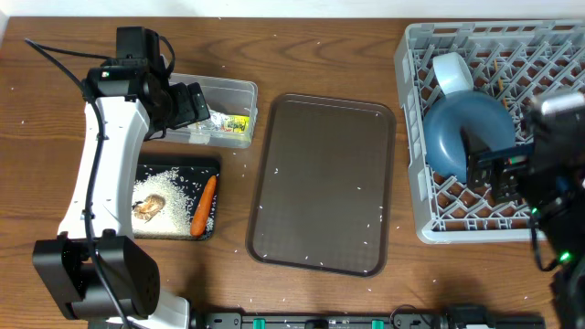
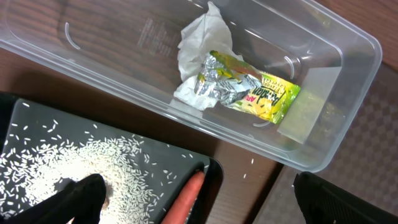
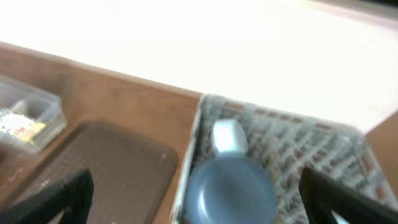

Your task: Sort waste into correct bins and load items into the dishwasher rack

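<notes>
Two arms reach over the table, and each gripper has its jaws spread as wide as they go, with nothing between them. The left gripper (image 1: 187,107) hangs over the near edge of the tub at 10 o'clock in the overhead view. The right gripper (image 1: 491,170) hovers above the rack, at about 4 o'clock from the plate.

We see the grey dishwasher rack (image 1: 411,196) filling the 3 o'clock side. The brown serving tray (image 1: 322,183) lies in the middle with only a few stray grains on it. The dark-blue plate (image 1: 462,128) sits among the pegs on the rack's 9 o'clock side. The clear tub (image 2: 348,93) lies at 10 o'clock and the black tray (image 1: 174,164) at 8 o'clock, just beside it.

A white cup (image 1: 451,73) rests in the rack at the plate's 12 o'clock, just beside it. The crumpled wrapper (image 2: 249,90) lies inside the tub toward its 4 o'clock corner, touching a wad of white paper (image 2: 199,43). The carrot (image 1: 205,206) lies tilted along the black tray's 3 o'clock edge. The brown food lump (image 1: 149,209) sits at the tray's 8 o'clock, and rice grains (image 2: 81,162) are spread across that tray around the lump.
</notes>
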### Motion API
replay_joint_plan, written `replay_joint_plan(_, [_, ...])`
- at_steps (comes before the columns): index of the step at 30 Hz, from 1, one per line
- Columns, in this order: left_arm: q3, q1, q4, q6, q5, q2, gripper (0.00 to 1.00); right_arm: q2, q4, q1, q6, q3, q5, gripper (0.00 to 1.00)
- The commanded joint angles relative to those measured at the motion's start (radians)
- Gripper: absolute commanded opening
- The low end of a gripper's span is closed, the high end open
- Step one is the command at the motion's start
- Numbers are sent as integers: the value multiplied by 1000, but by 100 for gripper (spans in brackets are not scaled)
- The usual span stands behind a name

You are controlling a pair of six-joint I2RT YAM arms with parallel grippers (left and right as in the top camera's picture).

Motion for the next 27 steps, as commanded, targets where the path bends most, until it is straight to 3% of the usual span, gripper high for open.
replay_joint_plan(1, [8, 3, -3, -2, -2, -22, 98, -106, 102, -13, -16, -219, 111, 99])
replay_joint_plan(15, [8, 3, -3, -2, -2, -22, 98, -604, 409, -13, -15, -992, 98, 99])
replay_joint_plan(21, [8, 3, -3, -2, -2, -22, 98, -822, 460, -13, 25, -1148, 92, 99])
replay_joint_plan(27, [8, 3, -3, -2, -2, -22, 98, -833, 563, -13, 74, -1247, 91, 99])
